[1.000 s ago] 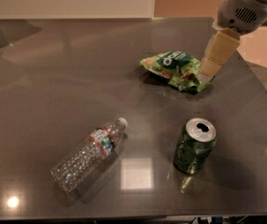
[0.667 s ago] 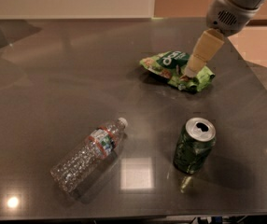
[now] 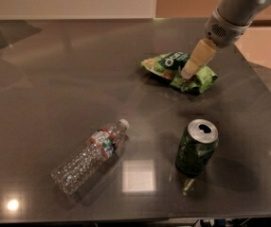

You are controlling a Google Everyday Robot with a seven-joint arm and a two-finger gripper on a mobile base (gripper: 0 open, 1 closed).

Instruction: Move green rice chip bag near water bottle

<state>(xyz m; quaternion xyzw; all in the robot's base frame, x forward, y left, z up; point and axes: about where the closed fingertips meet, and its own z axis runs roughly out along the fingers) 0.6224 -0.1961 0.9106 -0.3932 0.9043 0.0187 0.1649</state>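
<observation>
End effector was at the bag, tip at its crumpled middle, over at the far right of the table. Whether it was touching, and whether it was spread wide or clamped on the foil, I could not tell from this angle. The bag lay flat, dark-green patch up. The bottle lay on its side at the near left, cap pointing far-right, well apart from the bag. A green can stood upright at the near right.
</observation>
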